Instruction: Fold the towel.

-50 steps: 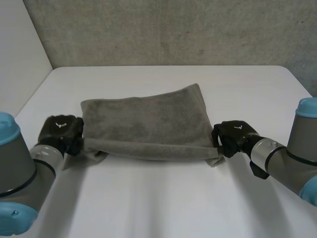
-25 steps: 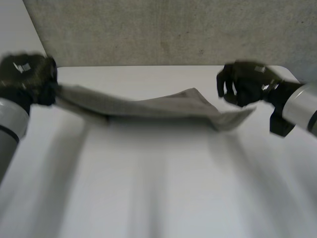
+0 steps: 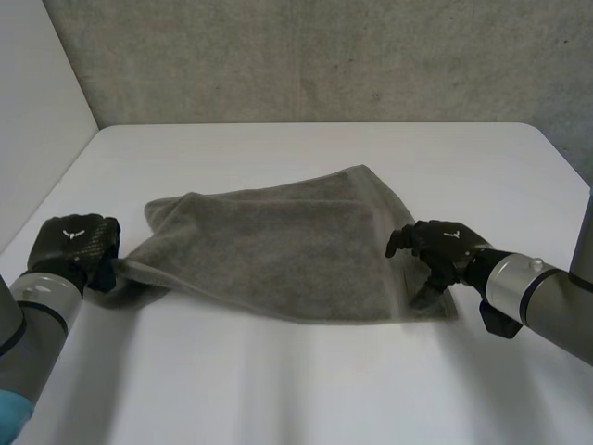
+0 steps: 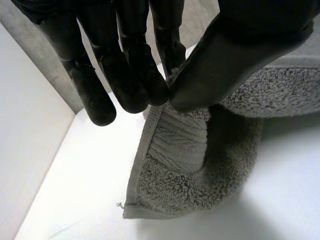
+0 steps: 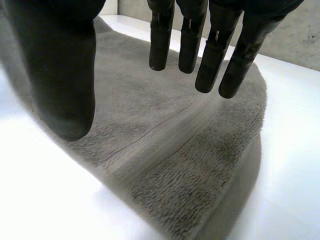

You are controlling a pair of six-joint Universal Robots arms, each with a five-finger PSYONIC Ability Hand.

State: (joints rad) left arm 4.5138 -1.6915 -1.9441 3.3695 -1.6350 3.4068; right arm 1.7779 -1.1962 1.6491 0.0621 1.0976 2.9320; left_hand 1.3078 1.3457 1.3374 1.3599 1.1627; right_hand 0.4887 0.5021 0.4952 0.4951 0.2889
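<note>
My left hand (image 4: 240, 55) pinches the grey towel (image 3: 278, 246) at its near left corner. The thumb is pressed to the fingertips with the hemmed edge between them, and the cloth bunches just under the pinch. My right hand (image 5: 55, 65) is spread wide over the towel's near right corner, fingers straight, holding nothing. The towel lies mostly flat in the middle of the white table (image 3: 306, 389), before a grey wall (image 3: 324, 56).

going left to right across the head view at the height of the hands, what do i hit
left hand, pinching the towel's left end → towel, lying on the table → right hand, fingers open over the towel's right end → right forearm
</note>
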